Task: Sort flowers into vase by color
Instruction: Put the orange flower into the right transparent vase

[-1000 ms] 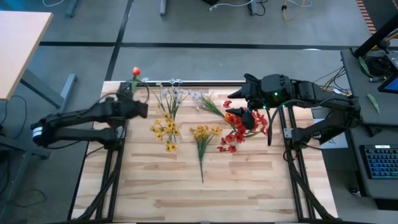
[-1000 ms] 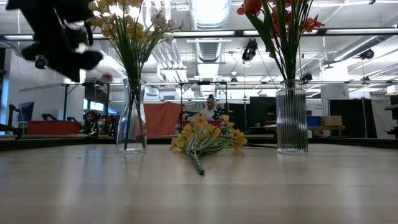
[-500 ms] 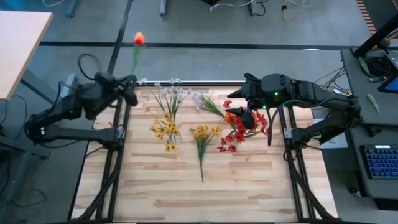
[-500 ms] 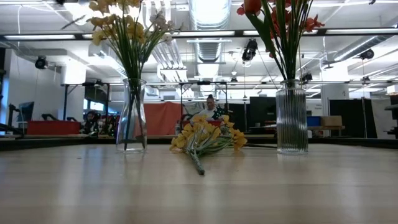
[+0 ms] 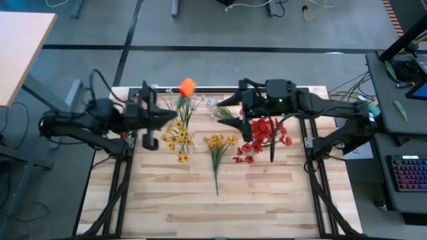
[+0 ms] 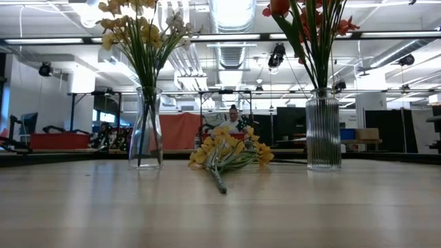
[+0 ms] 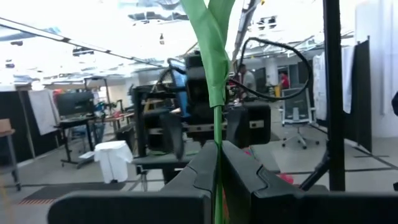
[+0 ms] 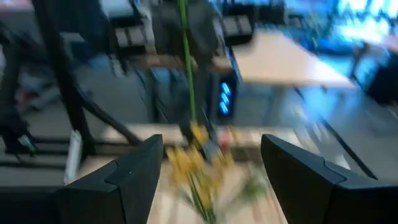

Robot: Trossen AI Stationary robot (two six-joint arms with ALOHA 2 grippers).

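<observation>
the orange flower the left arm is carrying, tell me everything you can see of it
The orange flower is a single artificial stem: one rounded orange-red blossom on a thin green stalk with a long, broad green leaf. The left gripper has its jaws shut on the stalk, which rises straight between them. From above, the blossom sits over the table's far edge, near the yellow-flower vase. Nothing else touches it.

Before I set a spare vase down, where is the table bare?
The near half of the table is bare, below the loose yellow bunch. The far half is crowded: yellow vase, red vase, and both arms above them.
</observation>
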